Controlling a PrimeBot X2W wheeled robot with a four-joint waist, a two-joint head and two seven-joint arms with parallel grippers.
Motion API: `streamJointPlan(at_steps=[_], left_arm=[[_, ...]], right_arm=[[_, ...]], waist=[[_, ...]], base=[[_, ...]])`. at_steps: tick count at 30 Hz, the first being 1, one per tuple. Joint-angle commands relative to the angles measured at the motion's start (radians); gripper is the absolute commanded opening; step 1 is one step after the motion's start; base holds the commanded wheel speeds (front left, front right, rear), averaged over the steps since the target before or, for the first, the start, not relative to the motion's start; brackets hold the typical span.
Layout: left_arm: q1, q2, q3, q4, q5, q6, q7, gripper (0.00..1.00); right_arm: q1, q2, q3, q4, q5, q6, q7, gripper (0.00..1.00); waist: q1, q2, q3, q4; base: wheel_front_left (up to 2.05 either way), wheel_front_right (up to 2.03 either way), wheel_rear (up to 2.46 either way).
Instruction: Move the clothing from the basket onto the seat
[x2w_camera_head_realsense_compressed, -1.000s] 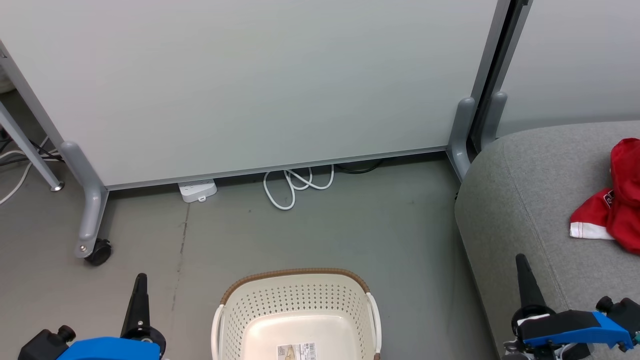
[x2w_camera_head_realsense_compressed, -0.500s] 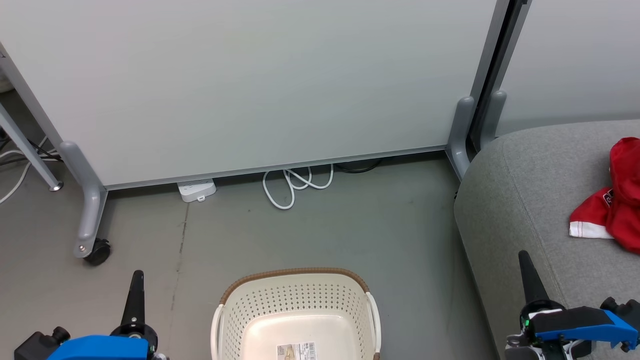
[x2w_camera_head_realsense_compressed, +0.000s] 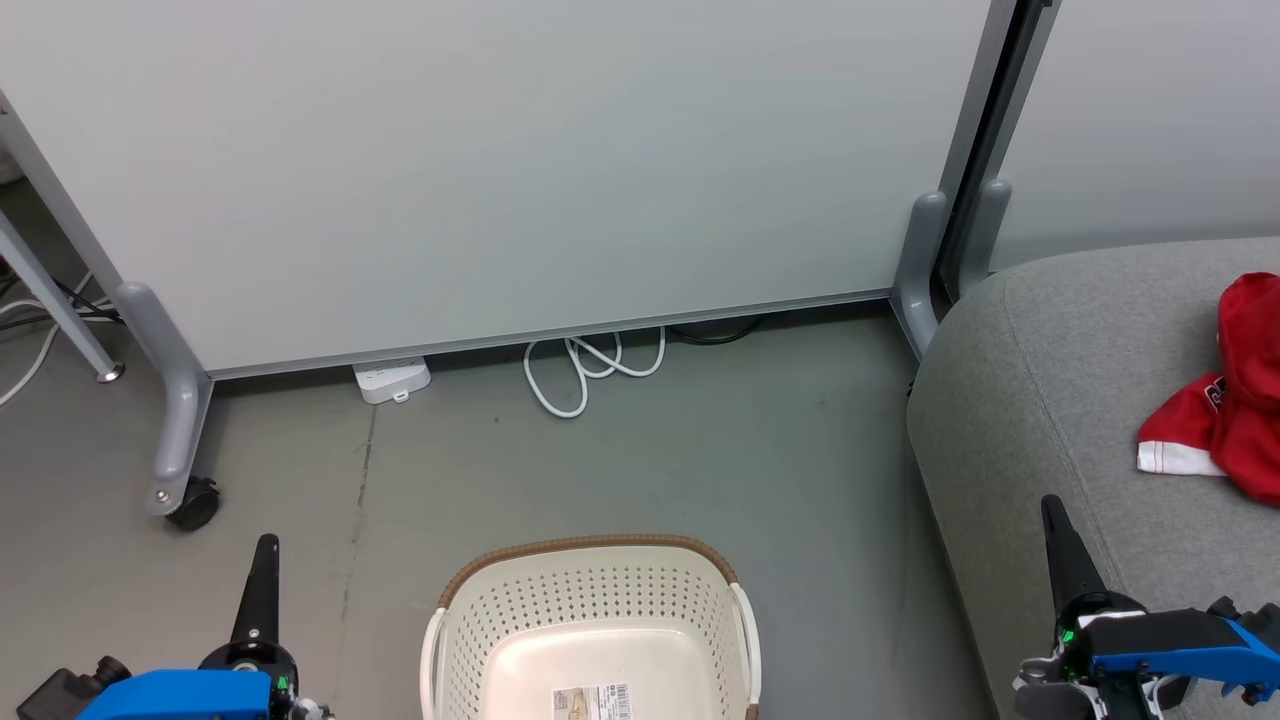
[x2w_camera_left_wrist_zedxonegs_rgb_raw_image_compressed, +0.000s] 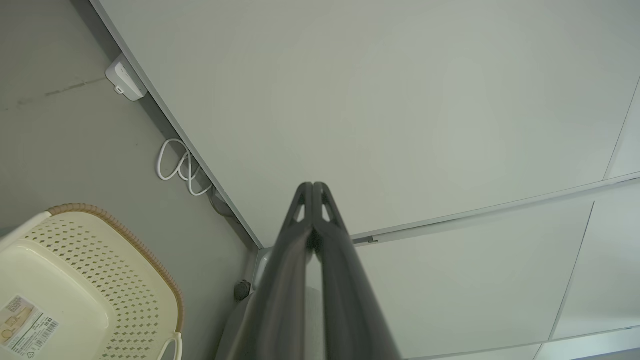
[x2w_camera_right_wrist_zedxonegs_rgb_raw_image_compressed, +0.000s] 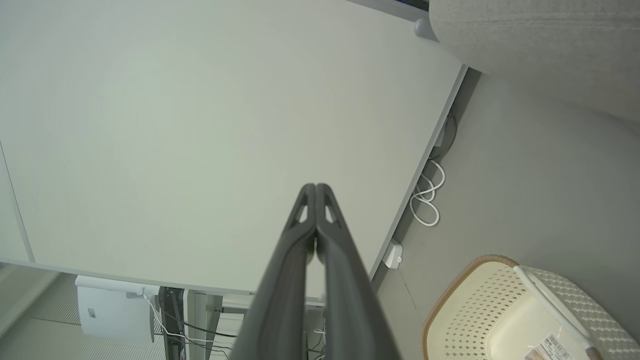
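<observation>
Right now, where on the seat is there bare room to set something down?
The seat is bare from its rounded left edge to the clothing, which crowds the right. The floor between basket and cable is open too.

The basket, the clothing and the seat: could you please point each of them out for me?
basket (x2w_camera_head_realsense_compressed: 590, 548), head view, on the brown far rim.
clothing (x2w_camera_head_realsense_compressed: 1245, 430), head view, on the bunched red fabric.
seat (x2w_camera_head_realsense_compressed: 1040, 400), head view, on bare grey cushion left of the clothing.

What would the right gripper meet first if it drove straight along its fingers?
Probably the pale partition panel: the shut right gripper points at its face with nothing between, though depth is unclear.
</observation>
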Motion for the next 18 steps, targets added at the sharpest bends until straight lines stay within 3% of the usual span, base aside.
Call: streamJointPlan(at_steps=[1, 18], left_arm=[[-0.023, 0.007, 0.007, -0.011, -0.03, -0.003, 0.007, 0.0], [-0.025, 0.007, 0.023, -0.018, -0.161, -0.006, 0.042, 0.0]], right_arm=[[-0.023, 0.002, -0.005, -0.01, 0.033, 0.0, 0.009, 0.0], [-0.028, 0.004, -0.019, -0.013, 0.176, -0.001, 0.044, 0.0]], waist=[[0.0, 0.0, 0.0, 0.0], [0.0, 0.0, 0.003, -0.003]], base=[[0.0, 0.0, 0.0], [0.0, 0.0, 0.0]])
